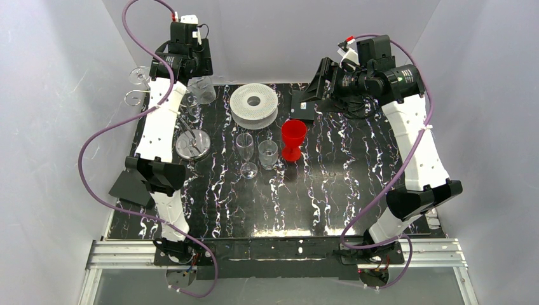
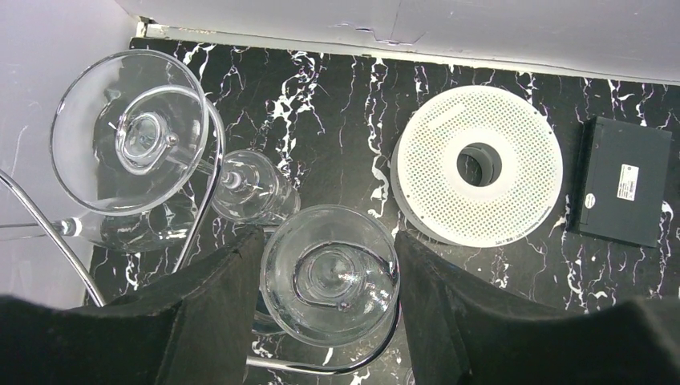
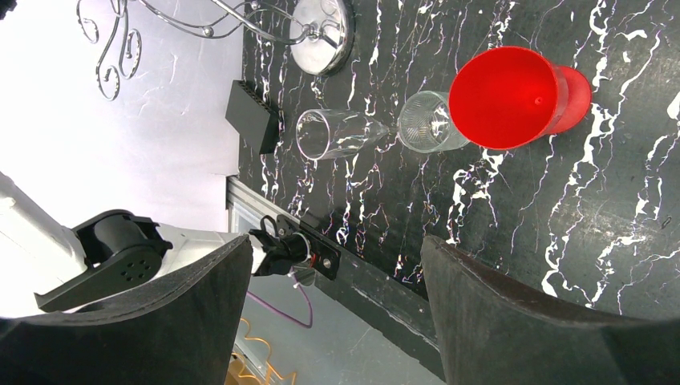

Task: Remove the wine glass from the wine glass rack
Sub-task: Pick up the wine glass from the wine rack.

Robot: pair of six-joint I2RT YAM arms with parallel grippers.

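The wine glass rack (image 1: 192, 145) stands at the table's left on its chrome disc, and its wire arm (image 2: 204, 210) curves under my left gripper. A wine glass (image 2: 330, 273) hangs foot-up on a wire loop. My left gripper (image 2: 329, 257) is over it, and both black fingers (image 2: 224, 305) touch the rim of the foot. From above, that gripper (image 1: 196, 86) points down at the rack's back. Another glass (image 2: 128, 132) hangs further left. My right gripper (image 3: 337, 245) is open and holds nothing, and it hovers at the back right (image 1: 316, 86).
A white ribbed spool (image 1: 254, 105) lies at the back centre, with a black box (image 1: 304, 105) to its right. A flute (image 1: 245, 149), a small tumbler (image 1: 267, 152) and a red cup (image 1: 293, 138) stand mid-table. White walls close in the left, back and right.
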